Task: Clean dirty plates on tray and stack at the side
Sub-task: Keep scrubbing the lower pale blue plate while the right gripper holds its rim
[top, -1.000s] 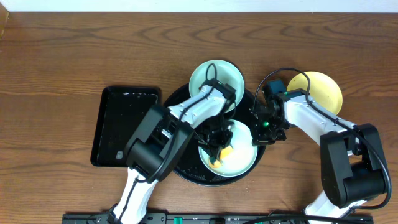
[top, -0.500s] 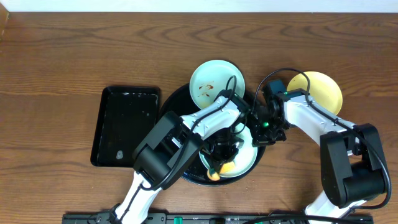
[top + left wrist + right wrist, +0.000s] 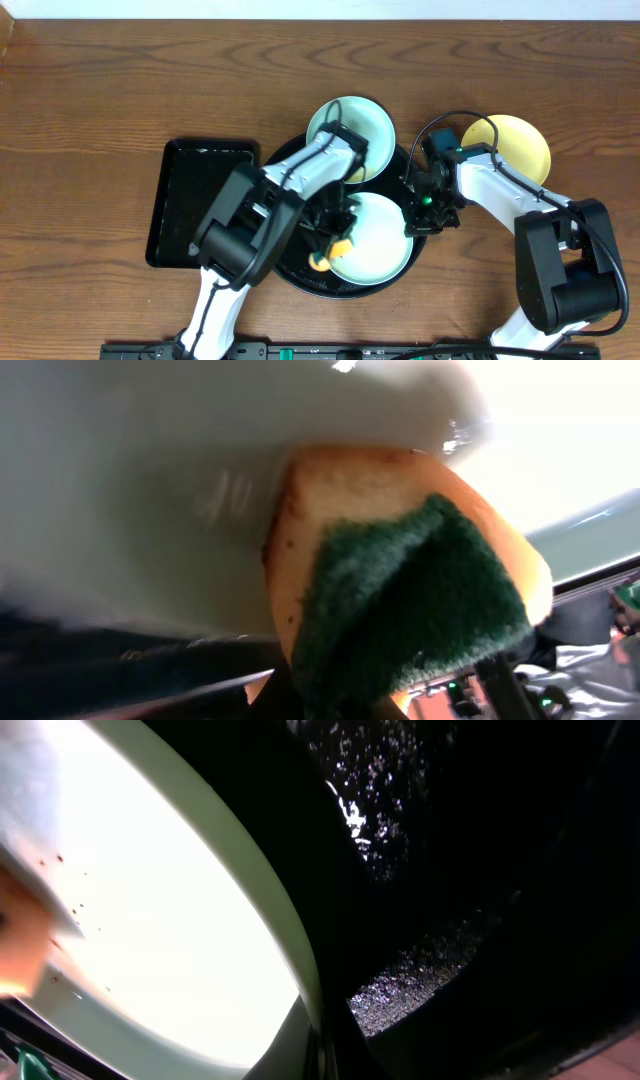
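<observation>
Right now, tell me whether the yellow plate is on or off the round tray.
Off. The yellow plate lies on the table right of the tray.

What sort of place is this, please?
Probably a robotics test bench: two robot arms at a wooden table, one holding a sponge to a pale blue plate on a round black tray.

Front plate (image 3: 378, 250) in the tray (image 3: 320, 283), second plate (image 3: 355, 125) over the tray's far rim, third plate (image 3: 515, 145) right of the tray (on the table (image 3: 100, 100)), smaller tray (image 3: 200, 200) left of the tray.
</observation>
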Controlling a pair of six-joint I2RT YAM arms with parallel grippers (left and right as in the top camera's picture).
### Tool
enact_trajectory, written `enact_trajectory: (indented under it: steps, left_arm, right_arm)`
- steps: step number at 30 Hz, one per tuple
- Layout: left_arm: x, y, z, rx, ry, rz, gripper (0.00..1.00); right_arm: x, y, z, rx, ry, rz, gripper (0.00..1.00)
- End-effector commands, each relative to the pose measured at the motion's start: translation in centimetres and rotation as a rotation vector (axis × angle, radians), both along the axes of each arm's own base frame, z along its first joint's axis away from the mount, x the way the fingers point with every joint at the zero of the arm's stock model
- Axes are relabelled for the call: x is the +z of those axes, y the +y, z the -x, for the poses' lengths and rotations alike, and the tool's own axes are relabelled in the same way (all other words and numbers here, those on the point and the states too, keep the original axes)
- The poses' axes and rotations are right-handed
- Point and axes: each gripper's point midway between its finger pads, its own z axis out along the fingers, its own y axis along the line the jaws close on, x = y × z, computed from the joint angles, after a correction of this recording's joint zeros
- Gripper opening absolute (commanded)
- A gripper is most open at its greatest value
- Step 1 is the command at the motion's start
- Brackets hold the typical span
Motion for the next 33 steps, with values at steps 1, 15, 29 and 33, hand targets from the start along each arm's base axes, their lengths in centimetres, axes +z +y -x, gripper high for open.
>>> enact_trajectory:
  steps: [1, 15, 29, 33]
  left_arm:
    - [-1.0, 3.3, -1.8, 0.031, -0.055, -0.135, 0.07]
    - [-0.1, 0.1, -4.1, 0.059, -0.123, -0.010, 0.07]
    - [1.4, -7.6, 1.2, -0.038, 0.005, 0.253, 0.08]
    - [0.5, -6.2, 1.4, -0.058, -0.009, 0.177, 0.07]
  right_arm:
    - [-0.7, -0.9, 0.1, 0.009, 0.002, 0.046, 0.01]
    - [-0.7, -0.8, 0.1, 0.009, -0.001, 0.046, 0.01]
    - [-0.7, -0.9, 0.2, 0.011, 0.002, 0.046, 0.01]
    - [-0.7, -0.8, 0.3, 0.016, 0.008, 0.048, 0.01]
